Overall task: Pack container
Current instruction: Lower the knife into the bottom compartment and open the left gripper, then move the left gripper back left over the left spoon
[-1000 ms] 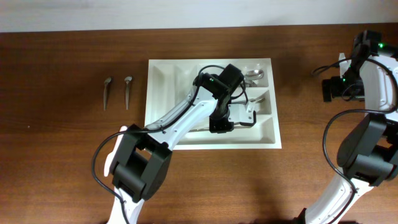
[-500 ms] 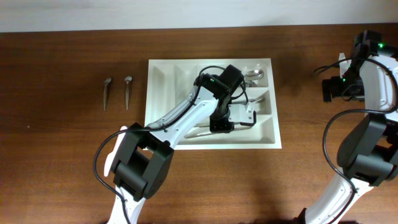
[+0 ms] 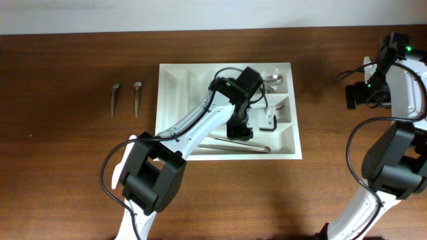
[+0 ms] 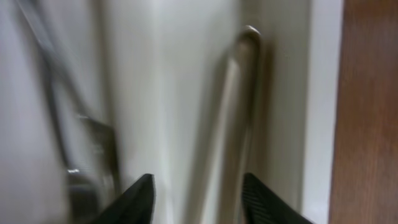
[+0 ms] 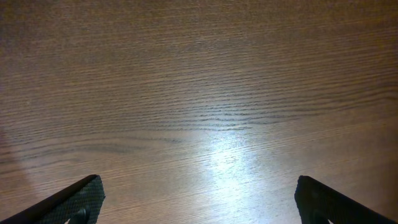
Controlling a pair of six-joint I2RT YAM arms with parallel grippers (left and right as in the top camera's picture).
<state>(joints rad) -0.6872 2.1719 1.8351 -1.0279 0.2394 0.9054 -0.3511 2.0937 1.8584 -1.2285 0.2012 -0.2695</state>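
Left gripper [image 3: 239, 133], seen from overhead, hangs over the container [image 3: 172, 93], mid-tabletop toward the far edge, above one utensil [image 3: 260, 148] by its near wall; two spoons [image 3: 273, 80] lie inside, two utensils [image 3: 115, 99] near the left edge. Left wrist: fingers [image 4: 140, 199] spread, pinching nothing, handle [image 4: 239, 124] between them; a straight lift should clear it. Right wrist: right gripper [image 5: 199, 199] gapes over tabletop [image 5: 199, 93].

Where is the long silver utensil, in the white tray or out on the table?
In. The utensil lies flat in the tray's nearest long compartment, under the open left tool.
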